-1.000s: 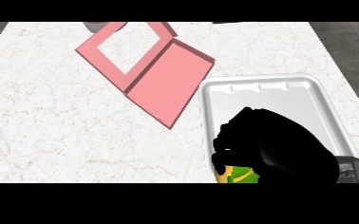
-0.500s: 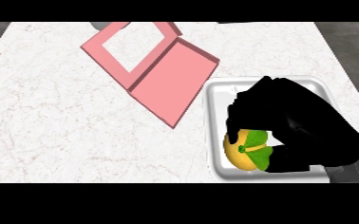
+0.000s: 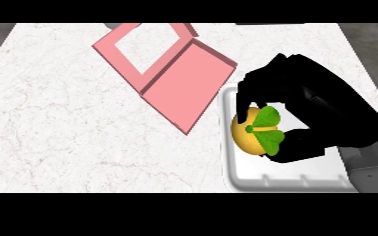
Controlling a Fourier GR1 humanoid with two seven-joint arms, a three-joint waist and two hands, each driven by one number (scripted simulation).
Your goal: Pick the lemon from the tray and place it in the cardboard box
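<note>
Nearest edge of the counter (image 3: 81,130), right side: white tray (image 3: 284,180), its front rim and left wall showing, the rest covered from above by the right hand (image 3: 314,105). A grey forearm (image 3: 360,165) enters at the lower right corner and ends in that black hand. Hand is over the tray, fingers curled down round the top of the lemon (image 3: 251,130) and thumb curled under its lower right side, so the fruit is pinched between them. Lemon is yellow-orange with green leaves (image 3: 269,127) spread across its right half; it sits at the tray's left side, close to the left wall. Cannot tell whether it rests on the tray floor or is lifted off it. Left of the tray, white marble counter. Further back and to the left: the box (image 3: 184,87), pink, lying open and flat on the counter, set at a slant. Its nearer panel is a solid pink sheet, its lower right corner just beside the tray's far left corner. Its farther part is a frame with the counter showing through the middle. Box and lemon are apart; nothing lies in the box. Left hand does not show.
</note>
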